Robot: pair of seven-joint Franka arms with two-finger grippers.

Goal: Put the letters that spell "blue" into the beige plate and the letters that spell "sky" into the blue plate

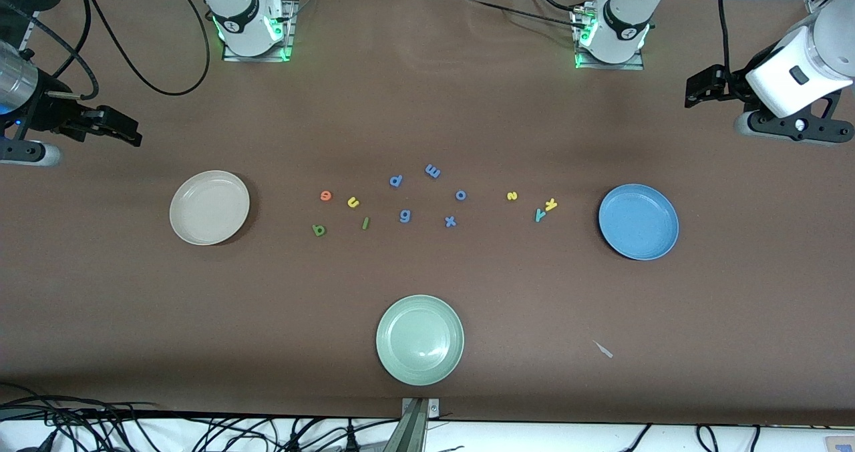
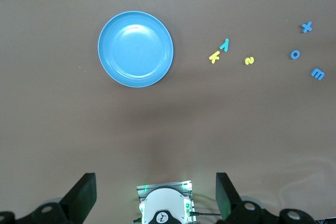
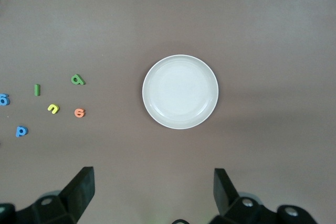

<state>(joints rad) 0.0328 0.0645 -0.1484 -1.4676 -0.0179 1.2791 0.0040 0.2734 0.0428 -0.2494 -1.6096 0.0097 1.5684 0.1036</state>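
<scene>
Nothing is sorted yet. On the desk [image 1: 427, 91], the beige plate [image 1: 209, 207] and blue plate [image 1: 638, 221] lie empty. Right claw [image 1: 127, 130] and left claw [image 1: 695, 93] hang apart, empty, at the desk's ends. "Blue" letters [image 1: 340, 211] sit near beige, "sky" letters [image 1: 534, 206] near blue; next, a descent onto one letter.

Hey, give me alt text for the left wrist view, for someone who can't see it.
An empty blue plate sits on a brown table, with a yellow k, teal y and yellow s lying beside it. The left claw hangs open above the table, holding nothing.
</scene>
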